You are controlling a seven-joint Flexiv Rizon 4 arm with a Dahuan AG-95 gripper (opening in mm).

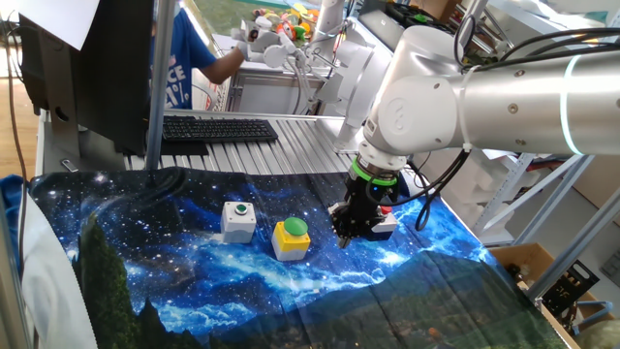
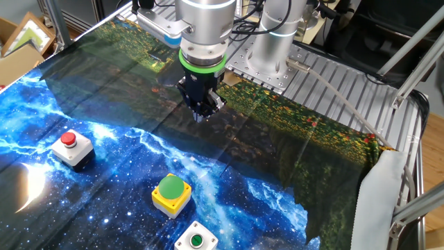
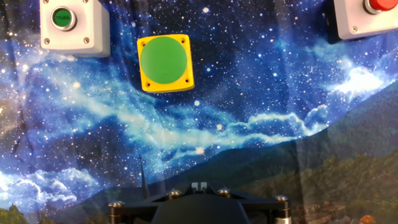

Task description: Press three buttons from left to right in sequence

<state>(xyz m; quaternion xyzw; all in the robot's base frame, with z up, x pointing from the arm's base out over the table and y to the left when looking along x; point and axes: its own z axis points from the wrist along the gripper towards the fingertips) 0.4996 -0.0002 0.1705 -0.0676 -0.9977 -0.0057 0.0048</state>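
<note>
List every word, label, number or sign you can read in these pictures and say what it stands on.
Almost no text reads clearly in any view.
Blue shirt of the person behind the table: large white letters, partly hidden by a pole, "CE" readable.
Grey button box, yellow button box and red-capped button box: no markings visible.
Keyboard: key legends too small to read.
Gripper: no label visible.

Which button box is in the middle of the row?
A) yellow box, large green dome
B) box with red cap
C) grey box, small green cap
A: in the hand view the yellow box lies between the grey box and the red-capped box.
</note>
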